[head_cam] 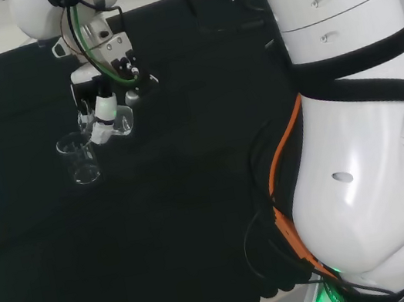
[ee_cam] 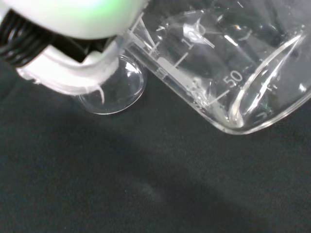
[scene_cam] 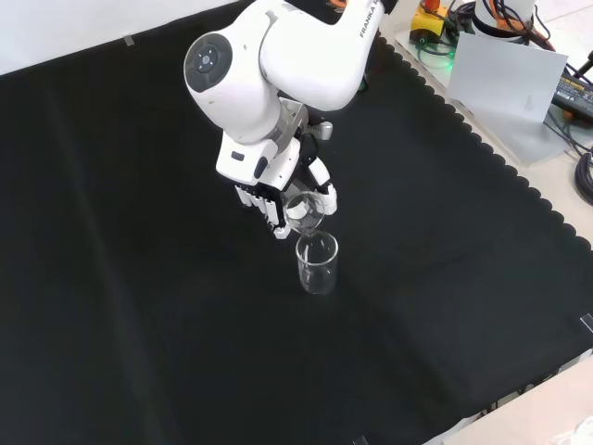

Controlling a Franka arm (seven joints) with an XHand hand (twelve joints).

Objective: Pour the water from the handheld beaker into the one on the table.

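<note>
The held beaker [ee_cam: 228,73] carried white measuring lines and numerals on its clear wall, though no maker's mark could be made out. The hand [scene_cam: 278,190] had its fingers [scene_cam: 273,209] curled round this beaker, clamping it above the black cloth [scene_cam: 139,278]. It lay tipped well over, its long axis near level and its mouth pointing down toward the open top of the standing beaker [scene_cam: 316,262], which stood upright on the cloth just below it.
</note>
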